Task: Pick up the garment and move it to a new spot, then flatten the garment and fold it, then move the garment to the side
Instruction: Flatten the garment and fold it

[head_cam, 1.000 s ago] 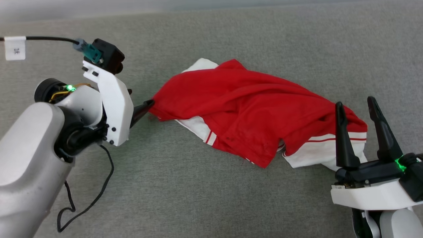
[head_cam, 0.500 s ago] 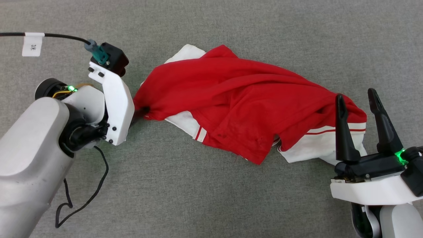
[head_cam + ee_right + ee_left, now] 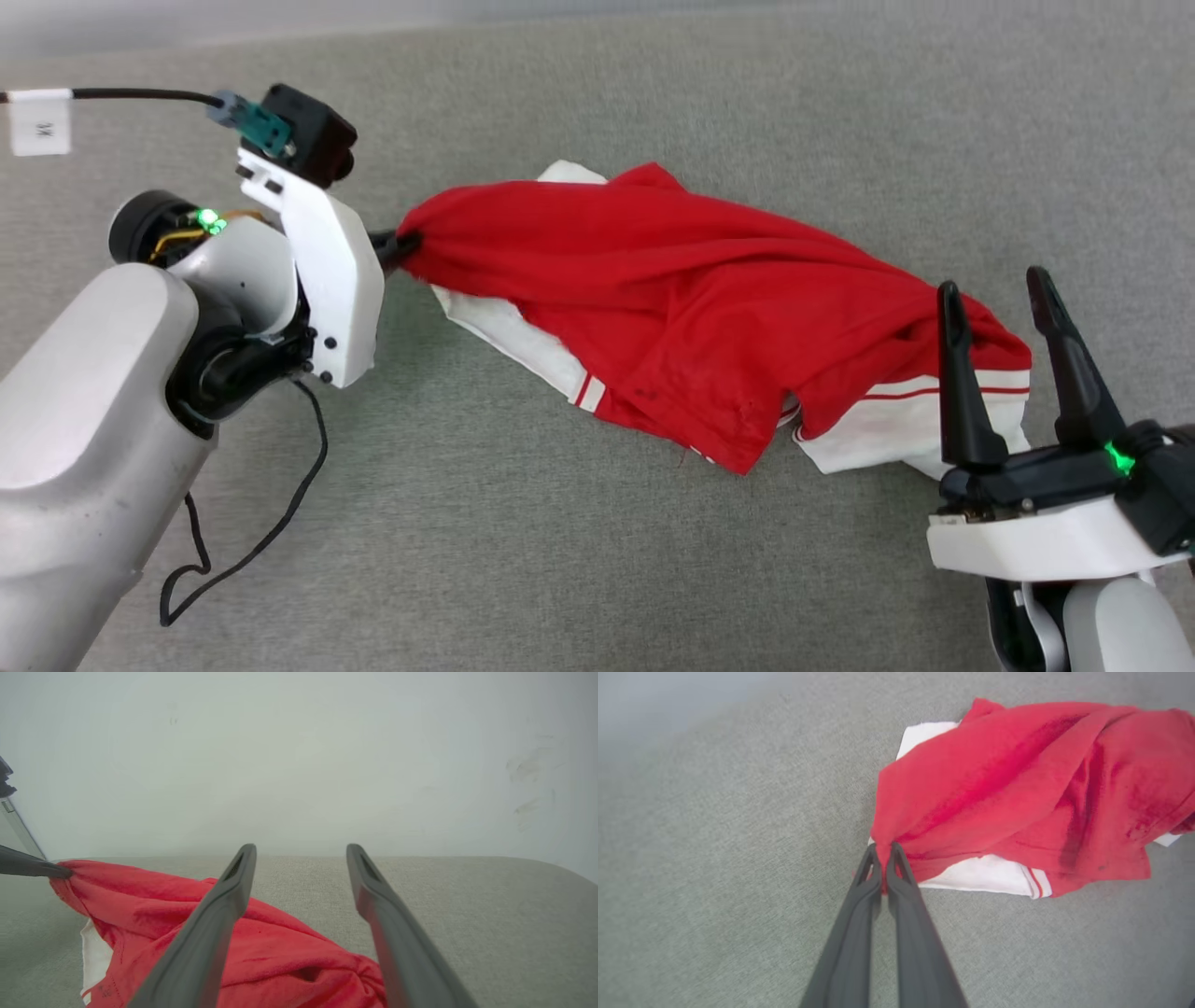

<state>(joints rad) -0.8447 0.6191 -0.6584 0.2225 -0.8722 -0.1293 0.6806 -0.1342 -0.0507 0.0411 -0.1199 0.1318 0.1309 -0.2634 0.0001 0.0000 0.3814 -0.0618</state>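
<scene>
Starting the pick-up with left jaws clamped on a corner of the shirt (image 3: 691, 308), right jaws apart; next, likely lifting clear and carrying.

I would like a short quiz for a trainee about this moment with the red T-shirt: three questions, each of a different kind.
1. True or false: the left gripper is shut on red fabric of the garment.
2. The right gripper is: A) open, B) shut on a sleeve, C) holding a cable.
3. Fill in: the garment's sleeves are mostly ____ in colour.
Key: 1 true; 2 A; 3 white.
</scene>
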